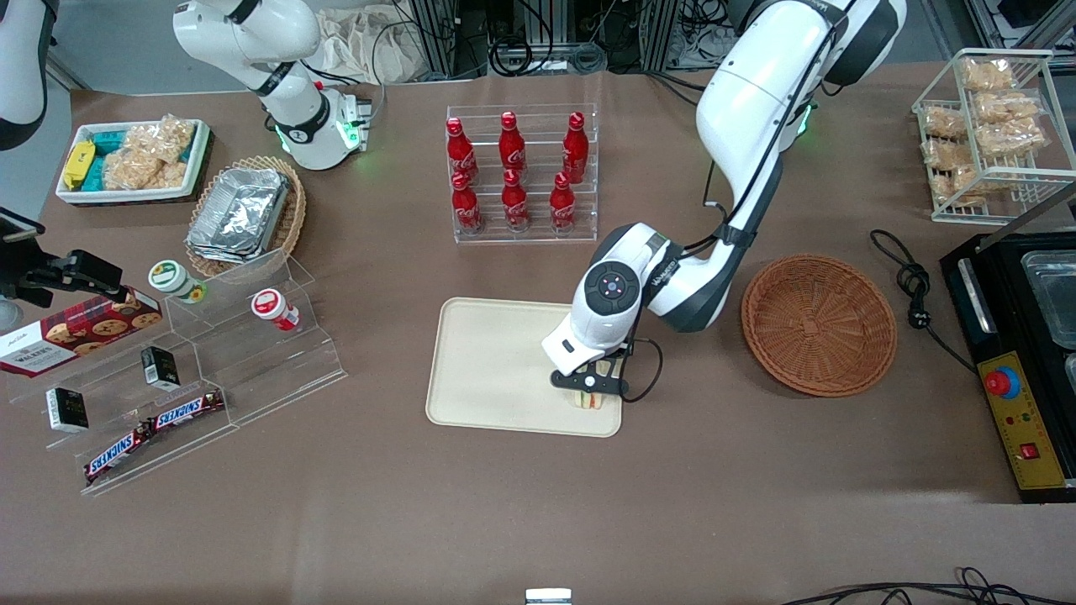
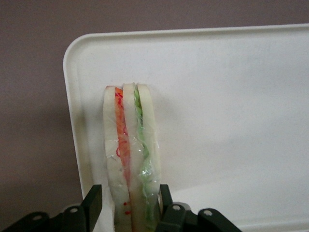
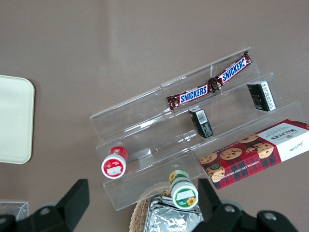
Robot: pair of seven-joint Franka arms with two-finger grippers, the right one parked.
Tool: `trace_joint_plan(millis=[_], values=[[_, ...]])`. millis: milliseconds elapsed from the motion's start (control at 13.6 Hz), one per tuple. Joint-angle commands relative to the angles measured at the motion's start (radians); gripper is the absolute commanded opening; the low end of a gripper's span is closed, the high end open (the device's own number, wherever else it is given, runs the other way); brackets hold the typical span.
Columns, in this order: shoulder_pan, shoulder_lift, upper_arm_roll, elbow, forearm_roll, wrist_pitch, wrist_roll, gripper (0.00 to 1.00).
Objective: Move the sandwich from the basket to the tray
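Over the tray [image 1: 496, 361], near the corner at about five o'clock on it in the front view, the gripper [image 1: 590, 388] hangs low with the sandwich [image 1: 588, 401] just showing beneath it; the basket [image 1: 818, 323] lies at roughly three o'clock from the tray, toward the working arm's end of the table, and holds nothing visible; by my reading the carrying is done and the setting-down is the step in hand. Seen from the left wrist, the sandwich [image 2: 131, 154] stands on edge between the dark fingers [image 2: 92, 203], its orange-red and green layers upright, and the gripper [image 2: 129, 205] appears pinched on its bread faces, though contact on one side is hard to confirm; the tray [image 2: 231, 106] spreads pale under it, its rounded corner close by; whether the wedge already rests on the surface I cannot tell. From the right wrist, only an edge of the tray [image 3: 14, 121] shows; next, I judge, the fingers should part gently and the arm lift straight up, lest the wedge topple.
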Motion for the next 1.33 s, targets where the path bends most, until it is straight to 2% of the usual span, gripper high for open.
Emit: trace_joint_plan(millis=[0,148,443,590,811,1107,1254], values=[[0.007,-0.063,0.004,-0.005,-0.001,-0.058,-0.008,0.99],[0.012,-0.110,0.012,-0.004,-0.004,-0.115,-0.010,0.99],[0.101,-0.227,0.010,-0.005,-0.007,-0.236,0.007,0.99],[0.125,-0.303,0.013,-0.005,-0.001,-0.363,0.000,0.99],[0.280,-0.414,0.018,-0.026,0.003,-0.510,0.009,0.99],[0.383,-0.624,0.023,-0.258,0.010,-0.488,0.007,0.99],[0.395,-0.750,0.023,-0.371,0.005,-0.477,0.006,0.99]])
